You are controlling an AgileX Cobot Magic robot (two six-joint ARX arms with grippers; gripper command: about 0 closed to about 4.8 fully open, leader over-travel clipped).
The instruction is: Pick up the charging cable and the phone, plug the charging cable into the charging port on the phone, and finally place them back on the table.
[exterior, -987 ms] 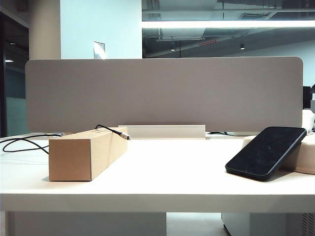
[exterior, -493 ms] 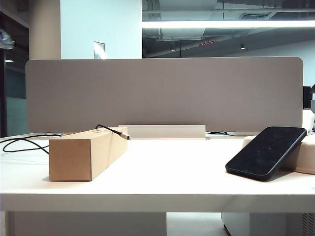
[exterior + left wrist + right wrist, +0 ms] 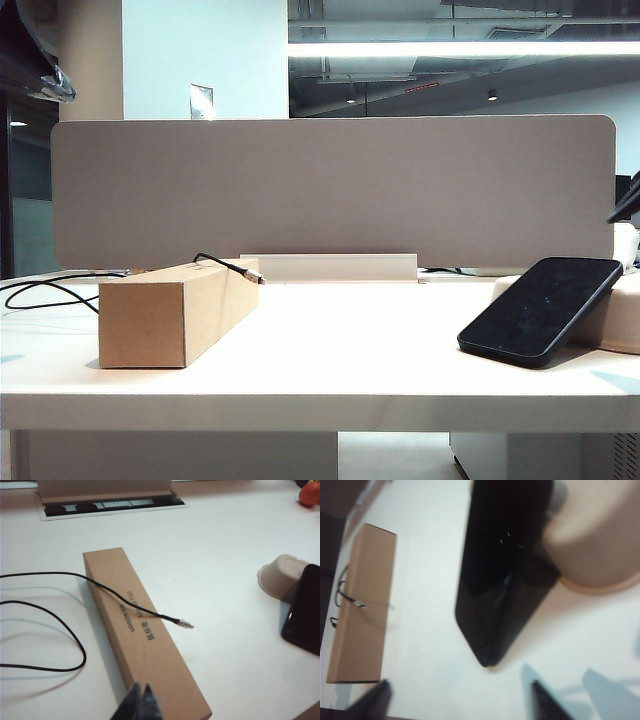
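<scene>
The charging cable (image 3: 120, 598) lies draped over a brown cardboard box (image 3: 145, 640), and its silver plug tip (image 3: 186, 625) sticks out past the box's side. The black phone (image 3: 505, 570) leans screen-up against a cream pad (image 3: 600, 535) on the white table (image 3: 350, 340). The charging port is too small to make out. My left gripper (image 3: 141, 686) hangs shut and empty above the box's near end, short of the plug. My right gripper (image 3: 459, 692) is open above bare table just short of the phone's lower end, with nothing between its fingers (image 3: 542, 695).
The box (image 3: 180, 315) stands on the left of the table and the pad (image 3: 620, 320) at the right edge. A grey divider panel (image 3: 330, 190) closes the back, with a socket slot (image 3: 107, 505) at its foot. The cable's slack loops (image 3: 60, 625) lie beside the box.
Both arms have moved: the left arm's dark shape now shows at the top left of the exterior view, the right at its right edge. Phone, cable and box have not moved.
</scene>
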